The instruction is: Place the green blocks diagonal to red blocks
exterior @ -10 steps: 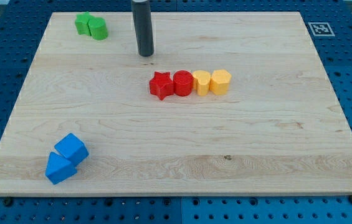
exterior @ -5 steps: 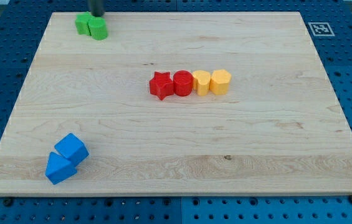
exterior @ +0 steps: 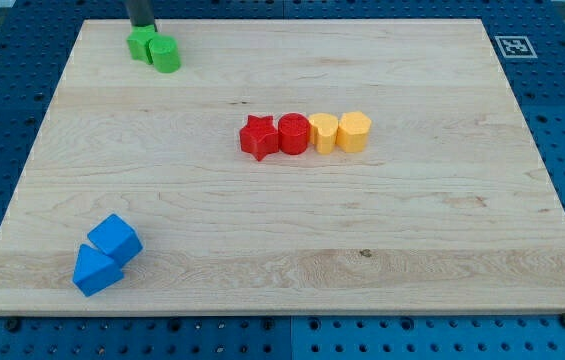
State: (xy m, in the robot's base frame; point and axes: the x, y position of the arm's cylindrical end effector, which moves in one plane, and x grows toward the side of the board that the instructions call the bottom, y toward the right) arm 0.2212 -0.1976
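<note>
In the camera view, the dark rod enters from the top edge at about 11 o'clock of the tabletop (exterior: 262,240), and its tip (exterior: 143,27) sits right at the far edge of the green star-like block (exterior: 142,44), apparently touching it. The arm carries no hand, so there is no opening or closing to report. A second green block (exterior: 166,55), rounded in shape, lies against the first one at its 4 o'clock. Well apart from them, just above the middle of the tabletop, four blocks form a touching row: a red star (exterior: 258,137), then a red cylinder (exterior: 293,133) at its 3 o'clock, then a yellow block (exterior: 323,131) and a yellow hexagonal block (exterior: 355,131) further toward 3 o'clock. The green pair lies at about 10 o'clock from the red ones. Near the 7 o'clock corner, a blue cube (exterior: 115,239) touches a blue wedge-like block (exterior: 94,271).
</note>
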